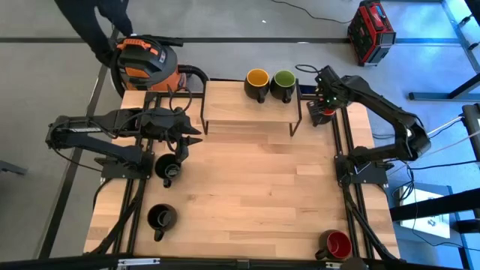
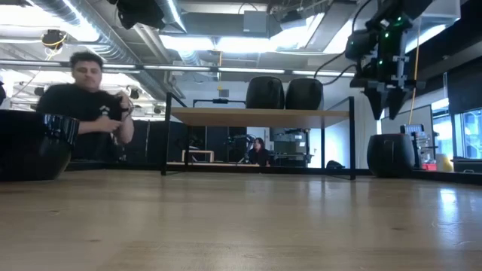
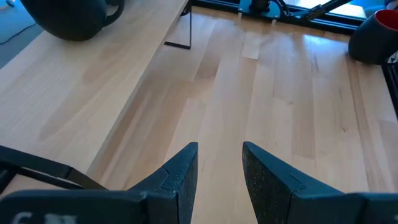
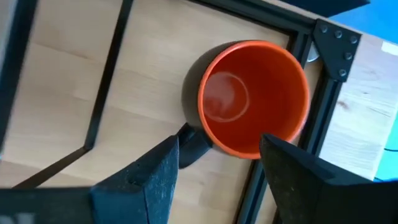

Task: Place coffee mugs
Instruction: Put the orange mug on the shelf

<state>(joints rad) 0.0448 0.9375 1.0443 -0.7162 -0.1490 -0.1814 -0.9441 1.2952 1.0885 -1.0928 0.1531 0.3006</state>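
Pale wood planks make up the table (image 1: 255,180), smooth and matte, framed by dark metal rails along its left and right edges.

Right gripper (image 4: 217,162): its two dark wedge-shaped fingers (image 4: 155,174) stand wide apart with nothing between them, hanging above a red mug (image 4: 254,96) near the table's 1 o'clock corner. That mug is round and glossy inside, black outside, sitting tight against the right rail just beside the shelf's thin black leg (image 4: 102,81).

Left gripper (image 3: 219,177): rough-textured fingers (image 3: 180,177) parted by a narrow gap, gripping nothing, over the table's left side at about 9 o'clock, pointing toward the centre.

On the low wooden shelf (image 1: 251,109) at 12 o'clock stand a yellow mug (image 1: 257,80) and a green mug (image 1: 283,81), side by side. Two black mugs (image 1: 166,167) sit by the left edge, one just below the left gripper, the other (image 1: 161,217) at 8 o'clock. Another red mug (image 1: 337,244) sits at 5 o'clock.

Bare planks stretch wide across the table's middle, well apart from every mug.

Beyond the table's far-left corner stands an orange-and-black vacuum (image 1: 146,61), with a person (image 2: 86,113) near it.
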